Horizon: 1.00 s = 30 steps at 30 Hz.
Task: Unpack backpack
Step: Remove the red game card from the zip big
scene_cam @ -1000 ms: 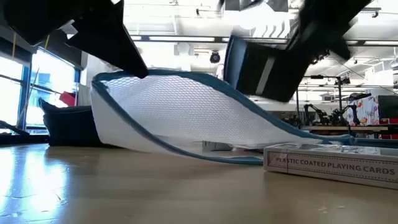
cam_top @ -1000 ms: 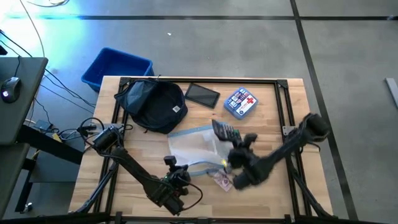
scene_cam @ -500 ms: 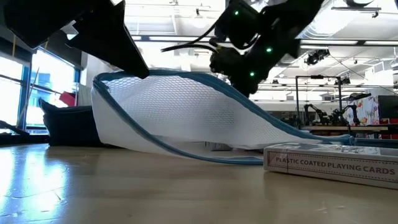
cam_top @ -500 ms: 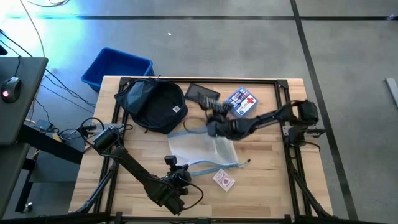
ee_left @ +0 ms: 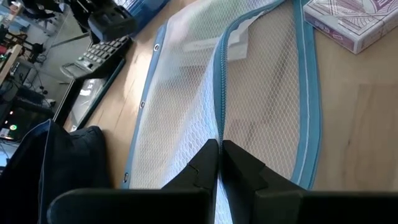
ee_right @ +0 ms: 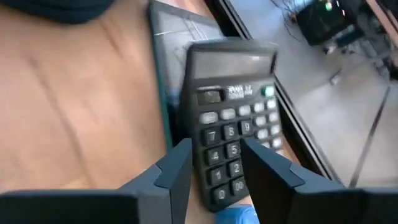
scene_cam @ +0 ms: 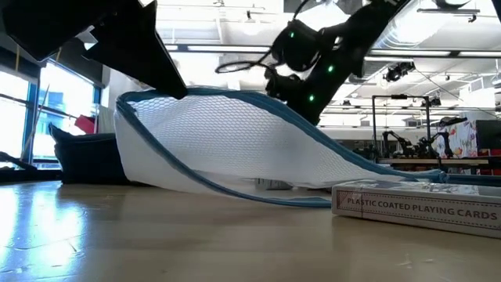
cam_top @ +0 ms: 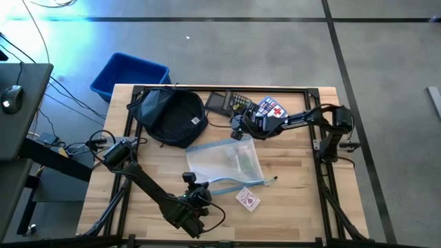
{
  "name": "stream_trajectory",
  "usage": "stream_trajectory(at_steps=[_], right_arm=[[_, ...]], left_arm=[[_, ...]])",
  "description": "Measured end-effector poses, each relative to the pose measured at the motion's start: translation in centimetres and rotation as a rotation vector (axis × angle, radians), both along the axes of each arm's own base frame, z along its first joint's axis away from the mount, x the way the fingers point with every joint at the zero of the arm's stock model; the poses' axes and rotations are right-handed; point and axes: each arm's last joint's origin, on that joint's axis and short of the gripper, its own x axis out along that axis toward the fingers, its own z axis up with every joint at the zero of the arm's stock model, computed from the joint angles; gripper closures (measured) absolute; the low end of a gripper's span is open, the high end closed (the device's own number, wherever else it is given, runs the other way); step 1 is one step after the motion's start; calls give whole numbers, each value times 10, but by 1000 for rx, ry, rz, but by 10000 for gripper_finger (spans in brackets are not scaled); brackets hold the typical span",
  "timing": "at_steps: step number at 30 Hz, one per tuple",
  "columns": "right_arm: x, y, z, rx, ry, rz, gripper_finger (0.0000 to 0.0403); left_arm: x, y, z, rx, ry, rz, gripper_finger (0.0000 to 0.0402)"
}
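The dark navy backpack (cam_top: 169, 116) lies on its side at the table's far left. A white mesh bag with blue trim (cam_top: 220, 160) lies mid-table, and my left gripper (cam_top: 195, 184) by the near edge is shut on it. My right gripper (cam_top: 241, 121) reaches to the far edge and is part open by a black calculator (cam_top: 240, 102), which is over a dark tablet (cam_top: 220, 103). A blue pouch with a red cross (cam_top: 270, 111) lies right of them. A deck of playing cards (cam_top: 248, 198) lies near the mesh bag's near side. My left gripper pinches the mesh bag's blue zipper strip (ee_left: 219, 134) between its two fingers, coming down at a slant from the table's near side. That edge (scene_cam: 156, 98) is raised off the table, while the bag's other side rests on the wood. My right gripper's two fingers stand apart by the calculator's keypad end (ee_right: 225, 177), lying along its length. The display end (ee_right: 231, 62) points away, over the tablet; whether it rests on the tablet, I cannot tell.
A bright blue plastic bin (cam_top: 129, 74) stands on the floor beyond the table's far left corner. A black frame rail (cam_top: 227, 88) runs along the far edge. Bare wood shows on the right half (cam_top: 296, 172) and the near left.
My right gripper has carried the calculator from beside the mesh bag's near right side toward the far edge, swinging left over the bag, and has now let go of it at the tablet. The left gripper and the mesh bag have kept still.
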Motion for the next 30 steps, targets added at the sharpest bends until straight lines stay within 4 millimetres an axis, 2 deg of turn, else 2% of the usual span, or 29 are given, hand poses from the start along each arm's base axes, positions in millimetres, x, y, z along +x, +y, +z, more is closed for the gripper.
stream_trajectory(at_steps=[4, 8, 11, 14, 18, 21, 25, 30], right_arm=[[-4, 41, 17, -13, 30, 146, 280], [-21, 103, 37, 90, 18, 351, 279], [-38, 155, 50, 239, -65, 467, 279], [-51, 199, 55, 461, -164, 534, 279], [-66, 243, 61, 751, -195, 706, 279], [-72, 263, 66, 815, -275, 732, 279], [-76, 266, 63, 858, -316, 581, 268], [-84, 266, 55, 886, -216, 510, 196]], left_arm=[[0, 0, 0, -11, 9, 0, 402], [0, 0, 0, -18, 12, 2, 402], [0, 0, 0, -21, 8, 4, 402], [0, -1, 0, -24, 5, 5, 402], [1, -2, 0, -37, -9, 4, 402], [2, -1, 0, -31, -2, -2, 402], [3, 0, 0, -30, -1, -1, 402], [2, -1, -1, -43, 10, -1, 402]])
